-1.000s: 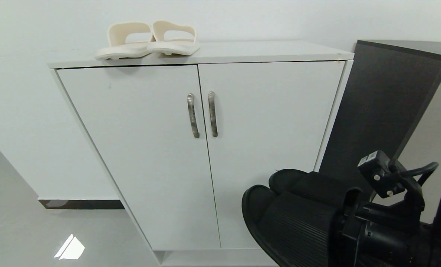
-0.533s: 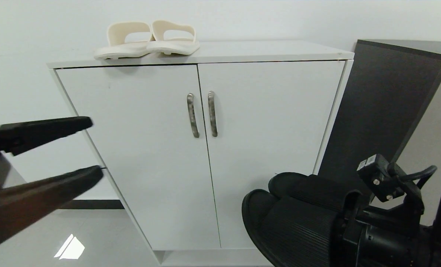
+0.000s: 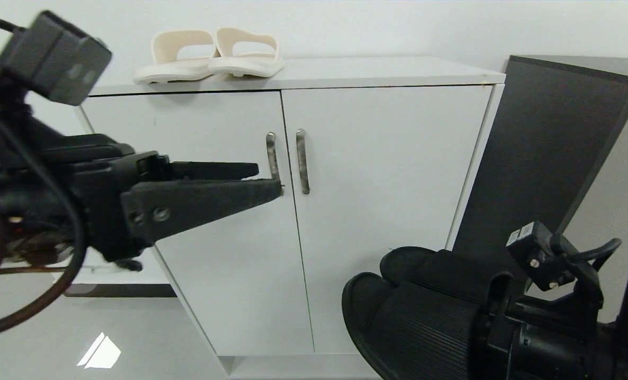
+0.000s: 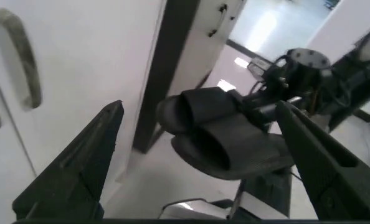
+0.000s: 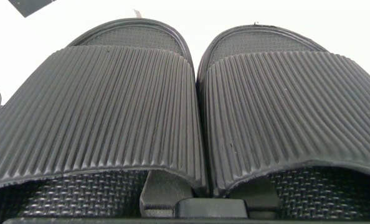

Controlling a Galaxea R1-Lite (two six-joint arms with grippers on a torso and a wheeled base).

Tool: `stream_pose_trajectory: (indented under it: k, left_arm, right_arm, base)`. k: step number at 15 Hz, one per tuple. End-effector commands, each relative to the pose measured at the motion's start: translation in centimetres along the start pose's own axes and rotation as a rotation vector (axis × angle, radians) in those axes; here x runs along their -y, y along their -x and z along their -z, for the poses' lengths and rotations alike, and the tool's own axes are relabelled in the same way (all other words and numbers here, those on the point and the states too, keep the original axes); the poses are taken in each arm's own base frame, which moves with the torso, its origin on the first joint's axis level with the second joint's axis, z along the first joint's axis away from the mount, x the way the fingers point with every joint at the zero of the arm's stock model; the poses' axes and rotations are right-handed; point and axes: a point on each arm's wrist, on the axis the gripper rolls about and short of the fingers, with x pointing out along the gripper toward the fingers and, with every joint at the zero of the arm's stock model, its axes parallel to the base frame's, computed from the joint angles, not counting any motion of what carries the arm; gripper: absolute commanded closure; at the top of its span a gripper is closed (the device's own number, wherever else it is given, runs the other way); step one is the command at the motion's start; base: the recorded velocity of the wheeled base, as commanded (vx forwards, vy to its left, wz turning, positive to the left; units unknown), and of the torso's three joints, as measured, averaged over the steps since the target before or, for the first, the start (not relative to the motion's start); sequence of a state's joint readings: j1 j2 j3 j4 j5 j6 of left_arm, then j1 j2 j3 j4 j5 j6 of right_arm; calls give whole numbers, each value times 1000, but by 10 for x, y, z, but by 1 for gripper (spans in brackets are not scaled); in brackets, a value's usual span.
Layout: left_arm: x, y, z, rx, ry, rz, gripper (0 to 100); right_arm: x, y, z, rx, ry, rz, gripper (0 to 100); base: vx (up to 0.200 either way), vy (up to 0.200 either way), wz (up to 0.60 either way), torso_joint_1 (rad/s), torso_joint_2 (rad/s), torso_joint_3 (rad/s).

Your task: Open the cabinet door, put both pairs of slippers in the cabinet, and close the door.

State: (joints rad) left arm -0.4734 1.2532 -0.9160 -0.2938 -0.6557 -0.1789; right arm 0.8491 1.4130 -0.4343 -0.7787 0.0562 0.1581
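Observation:
A white cabinet (image 3: 387, 158) stands with both doors shut, its two metal handles (image 3: 287, 161) side by side at the centre seam. A cream pair of slippers (image 3: 211, 55) lies on its top at the left. My left gripper (image 3: 268, 178) is open in front of the left door, fingertips right at the left handle (image 3: 272, 153). In the left wrist view its fingers (image 4: 79, 168) are spread wide, with the handles (image 4: 20, 62) off to one side. My right gripper (image 5: 191, 200) is shut on a black pair of slippers (image 3: 424, 311), held low before the right door.
A dark grey cabinet (image 3: 551, 148) stands against the white cabinet's right side. A white wall (image 3: 23, 174) runs behind and to the left. Grey floor (image 3: 108, 338) lies open at the lower left.
My left arm has swung in from the left edge and moved right across the left door, up to the handles. The right gripper with the black slippers has barely shifted.

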Motion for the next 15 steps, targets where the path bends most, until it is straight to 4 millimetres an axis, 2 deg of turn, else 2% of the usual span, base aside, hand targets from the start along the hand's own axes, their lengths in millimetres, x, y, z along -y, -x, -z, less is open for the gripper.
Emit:
stream_pose_trajectory:
  k: [1,4,9,15]
  left_arm:
    - [-13,-22,0,-35,40,21,0]
    - [-17,-29,0,-49,82,54,0]
    - [-36,-51,-7,-25,72,-91,0]
    - [-62,-72,-1,-31,58,-199,0]
  right_arm:
    - [0,0,0,1,0,0,100]
    - [0,0,-2,15,1,-4,100]
    - [0,0,-3,23,1,-3,100]
    - [0,1,-3,27,1,-1,100]
  base:
    - [0,0,0,0,0,0]
    - [0,0,0,0,0,0]
    - [0,0,0,0,0,0]
    - [0,0,0,0,0,0]
